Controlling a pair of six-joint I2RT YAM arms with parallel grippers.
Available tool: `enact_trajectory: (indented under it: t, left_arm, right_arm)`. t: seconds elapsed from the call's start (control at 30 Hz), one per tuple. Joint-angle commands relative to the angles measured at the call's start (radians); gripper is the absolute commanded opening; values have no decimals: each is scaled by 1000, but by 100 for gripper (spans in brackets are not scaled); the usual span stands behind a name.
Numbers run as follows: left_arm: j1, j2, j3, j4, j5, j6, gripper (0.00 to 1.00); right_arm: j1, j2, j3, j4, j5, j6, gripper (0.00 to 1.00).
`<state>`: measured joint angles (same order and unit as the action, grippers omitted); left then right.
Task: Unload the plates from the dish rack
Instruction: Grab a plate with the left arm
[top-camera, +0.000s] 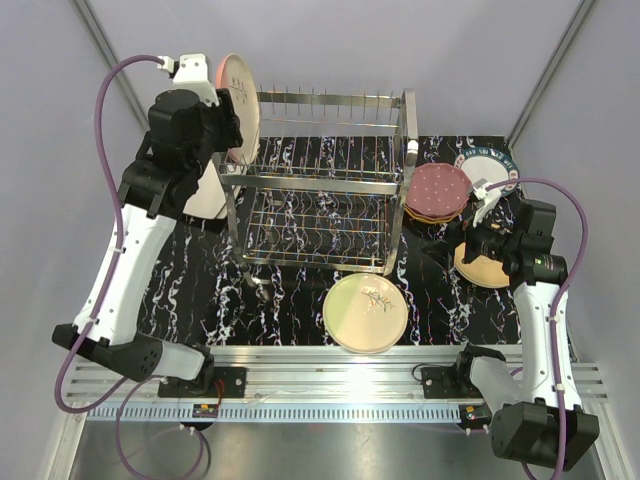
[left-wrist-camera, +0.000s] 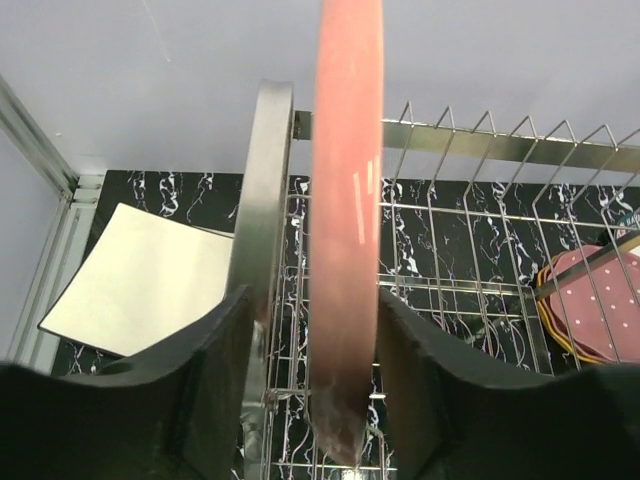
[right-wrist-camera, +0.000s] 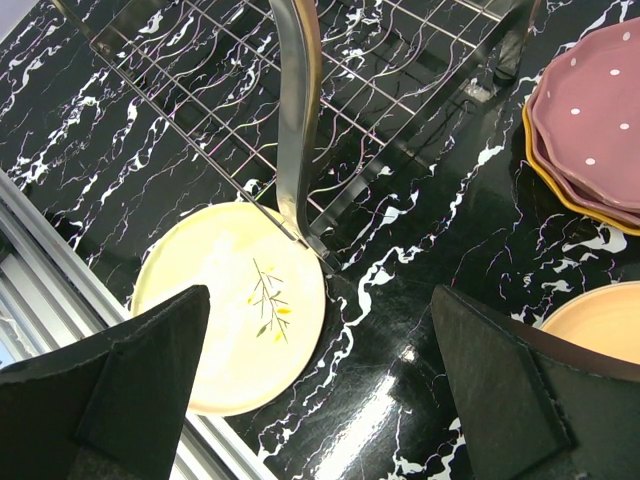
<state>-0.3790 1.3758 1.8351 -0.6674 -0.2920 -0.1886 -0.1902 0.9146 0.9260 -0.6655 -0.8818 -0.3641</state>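
Silver rack (top-camera: 330, 185), black table (top-camera: 290, 300) veined white, pink plate (left-wrist-camera: 345, 230), cream plate (top-camera: 366, 312) with green-and-yellow sprig, maroon plate (top-camera: 438, 190) dotted white, pale orange plate (top-camera: 475, 270), white plate (top-camera: 492, 165) with dark teal patterned rim, white square plate (left-wrist-camera: 150, 275).

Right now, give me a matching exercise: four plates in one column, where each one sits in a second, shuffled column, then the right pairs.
Plates:
1. pink plate
2. cream plate with a sprig
3. maroon dotted plate
4. squarish white plate

Places:
A. lying on the table, left of the dish rack
B. on top of a stack, right of the rack
C. upright at the rack's left end
D. flat on the table, in front of the rack

Pairs: 1-C, 2-D, 3-B, 4-A
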Motion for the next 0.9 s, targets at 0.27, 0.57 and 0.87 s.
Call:
enact_trajectory:
  t: [0.27,0.57,0.87]
  left_arm:
    - [9,51,108,-32,24,87,16]
    - [9,69,193,44,39,147,0]
    - [9,25,188,284,76,182,0]
  right_arm:
    - [-2,-5,-3,12,-11,-21,100]
    - [0,3,-4,12,-11,-21,100]
    - [-2,12,-6,12,-13,-21,100]
